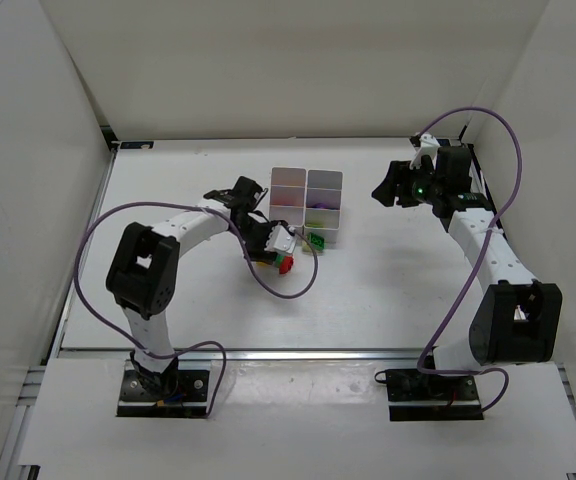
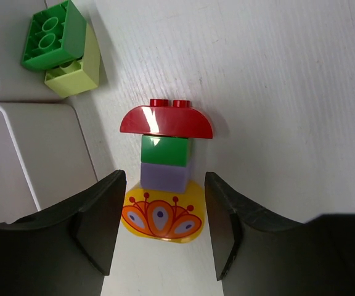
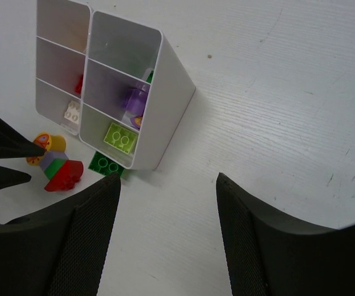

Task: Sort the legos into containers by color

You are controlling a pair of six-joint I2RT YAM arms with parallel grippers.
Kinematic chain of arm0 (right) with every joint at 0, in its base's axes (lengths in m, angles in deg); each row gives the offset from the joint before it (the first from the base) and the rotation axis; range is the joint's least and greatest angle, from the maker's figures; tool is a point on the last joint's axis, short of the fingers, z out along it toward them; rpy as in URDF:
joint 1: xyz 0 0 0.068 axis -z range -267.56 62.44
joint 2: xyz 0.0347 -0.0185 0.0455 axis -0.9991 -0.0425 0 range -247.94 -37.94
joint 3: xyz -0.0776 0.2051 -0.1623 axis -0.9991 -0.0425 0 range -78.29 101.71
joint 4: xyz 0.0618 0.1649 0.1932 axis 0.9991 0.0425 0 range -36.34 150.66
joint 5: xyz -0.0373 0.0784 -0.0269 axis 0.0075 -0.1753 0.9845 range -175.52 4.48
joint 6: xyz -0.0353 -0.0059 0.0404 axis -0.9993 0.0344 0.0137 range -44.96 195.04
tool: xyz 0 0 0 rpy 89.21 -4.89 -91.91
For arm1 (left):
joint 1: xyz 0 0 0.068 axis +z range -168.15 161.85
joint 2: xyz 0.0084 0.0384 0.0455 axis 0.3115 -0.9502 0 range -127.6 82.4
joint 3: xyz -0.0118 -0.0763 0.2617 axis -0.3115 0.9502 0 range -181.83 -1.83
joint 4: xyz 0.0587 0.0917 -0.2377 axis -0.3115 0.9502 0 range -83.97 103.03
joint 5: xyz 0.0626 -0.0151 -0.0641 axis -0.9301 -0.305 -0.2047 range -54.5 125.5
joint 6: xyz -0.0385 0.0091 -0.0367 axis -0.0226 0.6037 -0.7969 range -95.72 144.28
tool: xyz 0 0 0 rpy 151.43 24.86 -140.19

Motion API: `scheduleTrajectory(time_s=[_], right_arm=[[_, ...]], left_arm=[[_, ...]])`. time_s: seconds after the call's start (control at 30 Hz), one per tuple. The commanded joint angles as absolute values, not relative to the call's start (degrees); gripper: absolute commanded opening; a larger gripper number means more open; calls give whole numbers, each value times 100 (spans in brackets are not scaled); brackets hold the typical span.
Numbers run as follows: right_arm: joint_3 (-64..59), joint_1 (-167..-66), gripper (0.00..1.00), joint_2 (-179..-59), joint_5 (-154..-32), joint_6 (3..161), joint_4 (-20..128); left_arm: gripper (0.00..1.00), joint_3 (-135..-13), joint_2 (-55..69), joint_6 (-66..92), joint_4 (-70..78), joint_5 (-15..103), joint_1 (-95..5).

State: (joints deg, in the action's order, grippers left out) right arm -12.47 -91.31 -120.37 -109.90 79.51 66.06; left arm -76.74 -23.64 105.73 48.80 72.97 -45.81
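Few legos binned; left gripper gapes astride the stack at containers' 7 o'clock, unsorted (right gripper open, empty)

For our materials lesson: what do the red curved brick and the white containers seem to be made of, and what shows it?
The red curved brick: likely hard moulded plastic, glossy; a bright highlight sits on its smooth arched face. The containers: probably thin rigid plastic, white, duller finish; the walls look thin, even and smooth, without sharp glints.
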Motion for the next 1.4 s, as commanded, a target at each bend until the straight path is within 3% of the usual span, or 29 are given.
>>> scheduleTrajectory(time_s=[0.0,0.47,0.83,1.1,1.17,1.2,1.23,1.27,1.37], right_arm=[[-1202,-9117,68,-12003,-10978,7890,6429],[-1141,-9038,67,-12126,-10969,7890,6438],[-1115,-9003,68,-12196,-10969,7890,6412],[-1123,-8985,68,-12196,-10995,7873,6412],[-1141,-8976,68,-12179,-11013,7882,6412],[-1150,-8985,68,-12179,-11039,7882,6429],[-1150,-8994,68,-12170,-11048,7890,6429],[-1141,-8994,68,-12170,-11083,7925,6447],[-1158,-8994,68,-12161,-11294,8031,6447]], left_arm=[[65,-7908,-2465,10734,4831,7426,-4637],[63,-8111,-2861,10831,4866,7303,-4733],[53,-8023,-2967,10681,4866,7154,-4883],[55,-7785,-2922,10611,4875,6987,-4918],[48,-7768,-2931,10524,4866,6969,-4935],[40,-7768,-2931,10471,4866,6943,-4935],[32,-7776,-2923,10427,4866,6951,-4935],[15,-7785,-2905,10278,4866,6951,-4935],[10,-7847,-2721,9962,4849,6995,-4944]])
